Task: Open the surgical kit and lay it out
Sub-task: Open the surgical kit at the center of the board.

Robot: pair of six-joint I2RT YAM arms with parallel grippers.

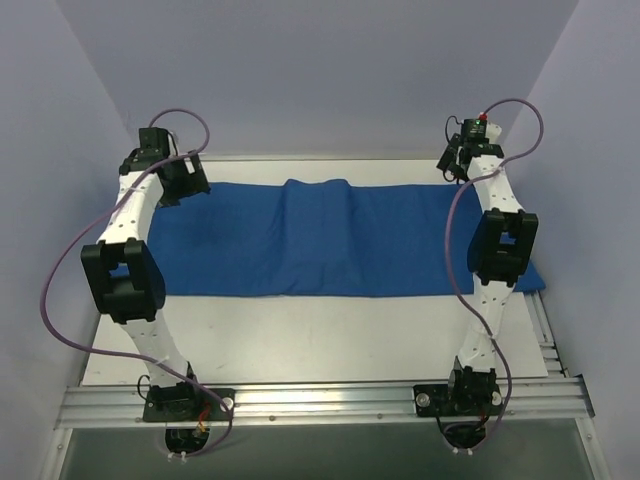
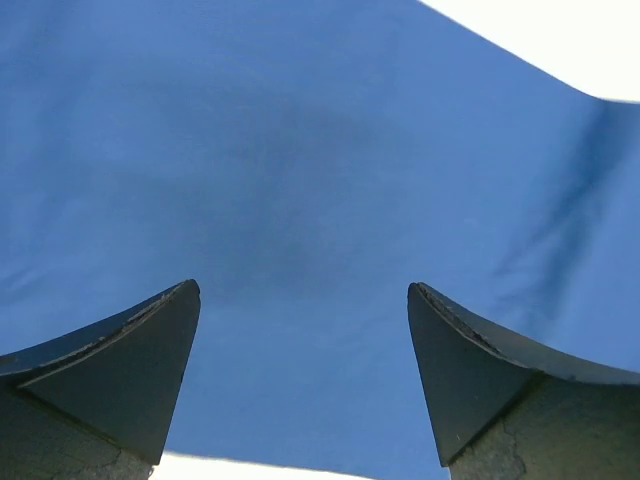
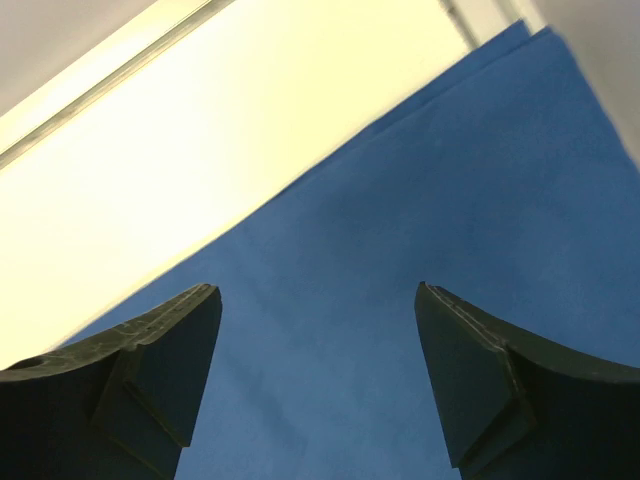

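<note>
Item inspected: blue cloth wrap (image 1: 320, 250), lying lengthwise across the far half of the white table (image 1: 300, 340), its long edges roughly parallel to the table's near edge. The wrap runs from beneath the left arm's wrist to beyond the right arm, and its right end reaches the right-hand margin of the table. The surface is mostly flat, with light creasing. One raised fold (image 1: 316, 200) stands up at about the centre of the far edge and tapers toward the near edge; what lies under it cannot be told. Left fingers (image 2: 120, 370): spread wide, nothing between them, positioned over the far left corner area of the wrap. The left wrist view shows blue cloth filling the gap, with pale table in the upper right corner and along the bottom. Whether the tips touch the cloth cannot be told. Right fingers (image 3: 500, 390): spread wide, nothing between them, positioned over the far right end of the wrap. The right wrist view shows the cloth's edge running diagonally, apparently in two stacked layers at upper right, with bare table beyond. Contact with the cloth cannot be told. Both arm bases are bolted to the metal rail (image 1: 320, 400) at the near edge.
</note>
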